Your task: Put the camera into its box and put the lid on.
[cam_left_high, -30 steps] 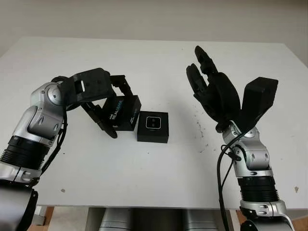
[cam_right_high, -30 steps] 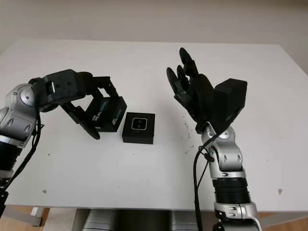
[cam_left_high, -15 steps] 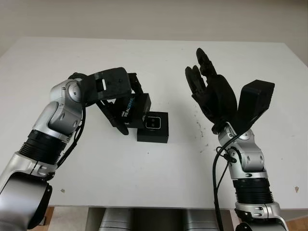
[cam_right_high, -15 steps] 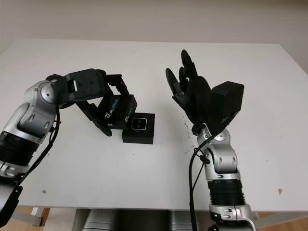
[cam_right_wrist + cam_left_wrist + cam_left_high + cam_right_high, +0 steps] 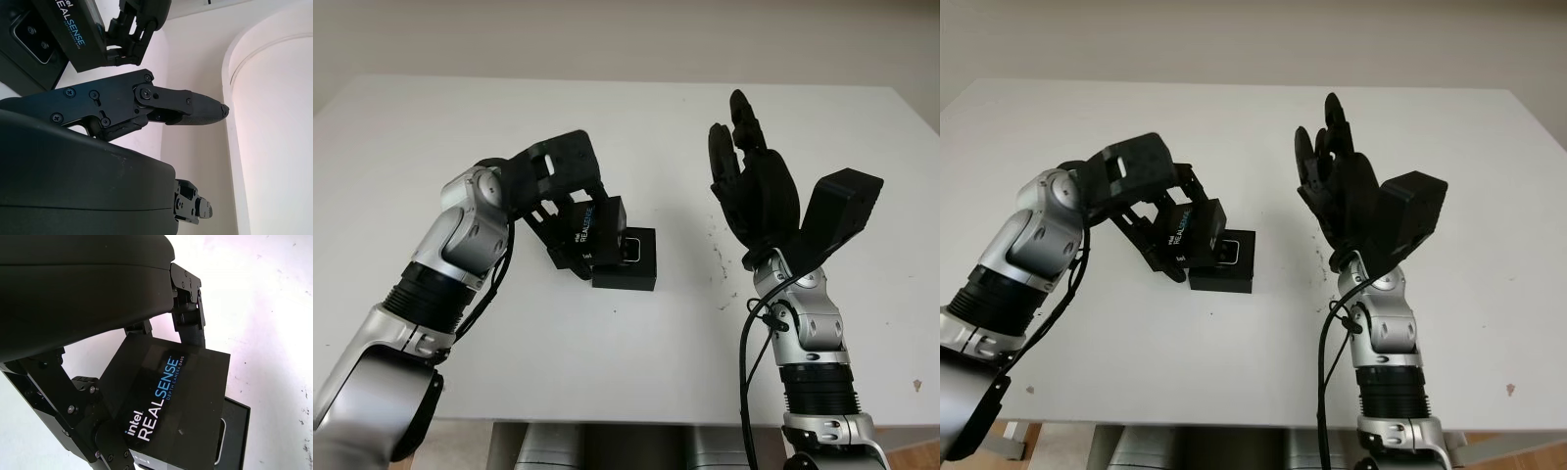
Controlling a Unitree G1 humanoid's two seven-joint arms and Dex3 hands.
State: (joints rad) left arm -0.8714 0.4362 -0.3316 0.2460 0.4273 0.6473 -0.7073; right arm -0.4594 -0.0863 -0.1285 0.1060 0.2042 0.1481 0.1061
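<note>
Camera point(image 5: 632, 247) sits in box point(image 5: 631, 270); left hand point(image 5: 558, 196) holds lid point(image 5: 595, 230) over it.

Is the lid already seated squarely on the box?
No, the left hand holds the lid tilted over one side of the box, whose camera partly shows.

The left hand point(image 5: 1141, 186) holds the lid point(image 5: 1191, 233) tilted over the box's point(image 5: 1230, 264) left edge; the right hand point(image 5: 1342, 201) is open above the table point(image 5: 1234, 117).
</note>
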